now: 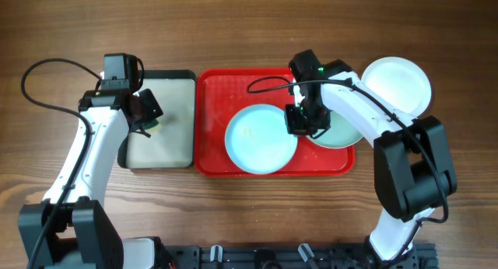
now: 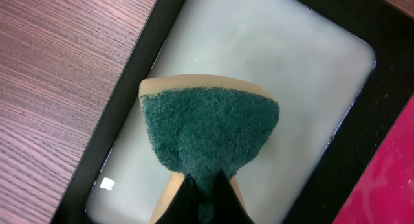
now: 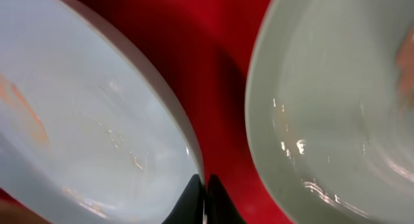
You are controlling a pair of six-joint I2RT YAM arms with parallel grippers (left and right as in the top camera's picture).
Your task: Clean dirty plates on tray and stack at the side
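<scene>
Counter [image 1: 249, 214] seen from above, with wrist views. Nearest the near edge lies the blue plate [image 1: 261, 138], flat in the middle of the red tray [image 1: 226, 90]; faint orange smudges mark its face. Just beyond it and to its right, the right fingers [image 1: 302, 121] point down over the bare red strip between this plate and the pale plate [image 1: 342, 133], which sits at the tray's right end. In the right wrist view these fingers are drawn almost together just beside the blue plate's rim; whether the rim is caught between them cannot be told. Toward the counter's left edge, just beside the red tray, stands the black tray [image 1: 167, 141] with its pale, glossy inside. Over it the left fingers [image 1: 148, 115] pinch a sponge [image 2: 210, 130], yellow-bodied with its green scouring face toward the wrist camera, held above the pale inside near the rim that faces the left edge. Farthest, toward the far right corner, the white plate [image 1: 397, 84] rests on the bare counter, just beside the red tray's far right corner and outside it.
</scene>
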